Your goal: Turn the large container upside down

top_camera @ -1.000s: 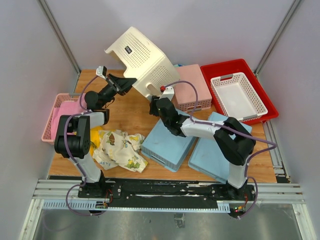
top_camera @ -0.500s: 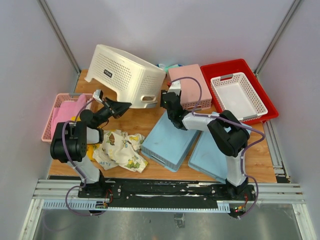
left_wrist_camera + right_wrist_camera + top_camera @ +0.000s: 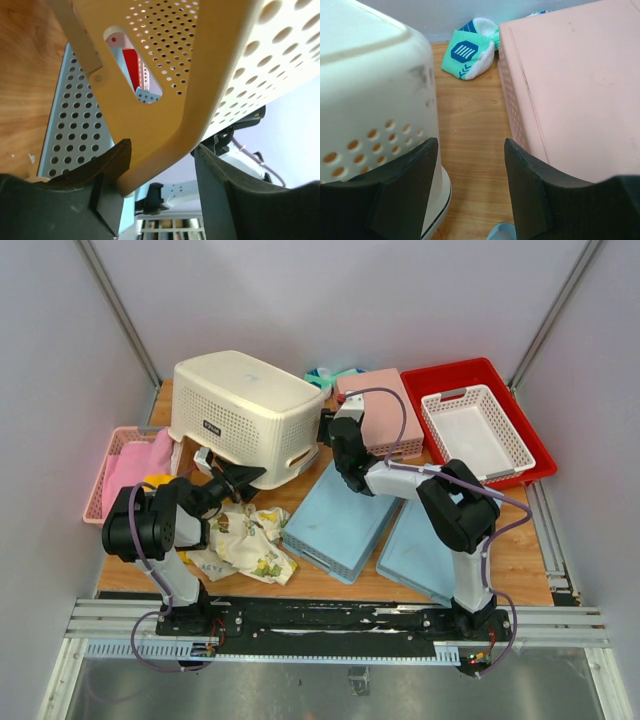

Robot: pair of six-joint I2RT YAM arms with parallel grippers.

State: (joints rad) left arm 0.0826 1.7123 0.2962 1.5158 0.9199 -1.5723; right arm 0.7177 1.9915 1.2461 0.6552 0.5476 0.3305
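Note:
The large container (image 3: 240, 390) is a cream perforated tub standing bottom-up at the back left of the table. Its near rim is lifted a little. My left gripper (image 3: 240, 478) is open at that near rim. In the left wrist view the rim (image 3: 210, 60) runs between the fingers and rests against the left finger, with a gap to the right one, at the gripper (image 3: 162, 147). My right gripper (image 3: 328, 428) is open and empty in the gap between the tub (image 3: 365, 90) and a pink upturned basket (image 3: 570, 85), above bare wood (image 3: 470, 145).
A pink basket (image 3: 100, 490) holding pink cloth stands at the left edge. A patterned cloth (image 3: 245, 540) lies in front. Two blue upturned baskets (image 3: 335, 520) (image 3: 435, 540) fill the middle right. A red tray (image 3: 455, 370) holds a white lattice basket (image 3: 445, 397). A teal sock (image 3: 467, 52) lies by the back wall.
The tub has swung down from a raised tilt to bottom-up on the table. My left gripper has come down and nearer with its rim. My right gripper has moved back beside the tub.

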